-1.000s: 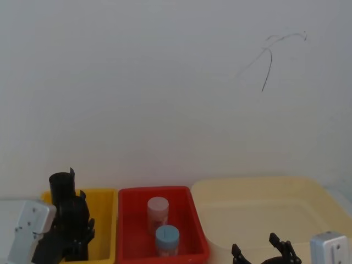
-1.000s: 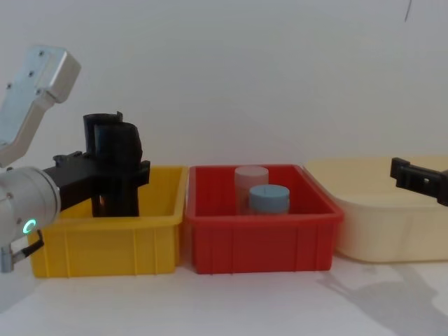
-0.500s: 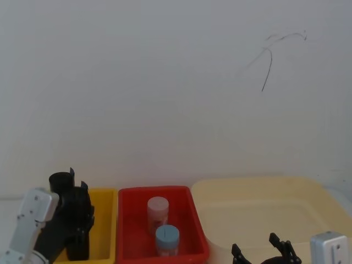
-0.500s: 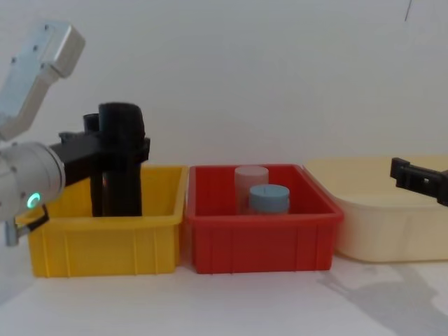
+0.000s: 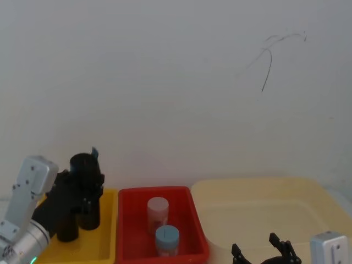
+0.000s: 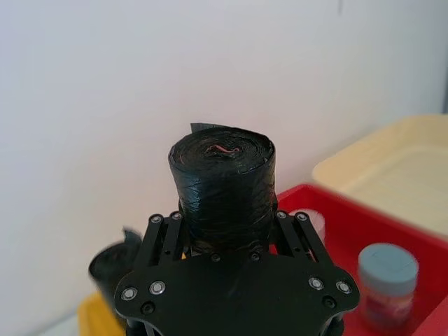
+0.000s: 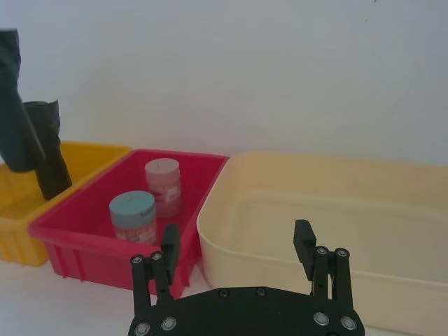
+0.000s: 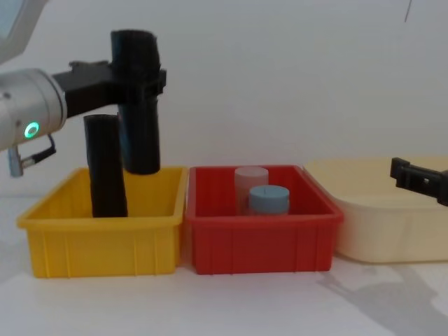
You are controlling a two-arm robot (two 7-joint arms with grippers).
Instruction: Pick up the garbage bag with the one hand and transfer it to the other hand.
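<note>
This looks like a test bench in a robot lab, not a home. A plain white table [image 8: 245, 301] stands against a bare white wall [image 8: 280, 70], which carries only a thin dark scratch [image 5: 268, 63]. Toward the table's far edge, three plastic containers stand in one row: a yellow bin [image 8: 98, 245], a red bin [image 8: 259, 245] with two lidded jars [image 8: 269, 199] inside, and a wide cream tub [image 8: 378, 231].

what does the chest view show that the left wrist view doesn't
Chest view adds: the silver wrist and green ring light behind the left gripper, the full length of the garbage bag, and the right gripper at the right edge. Left wrist view adds: the bag's coiled top end above the jaws. Shared: the bag, the second roll in the yellow bin, the red bin with two jars, the cream tub.
</note>
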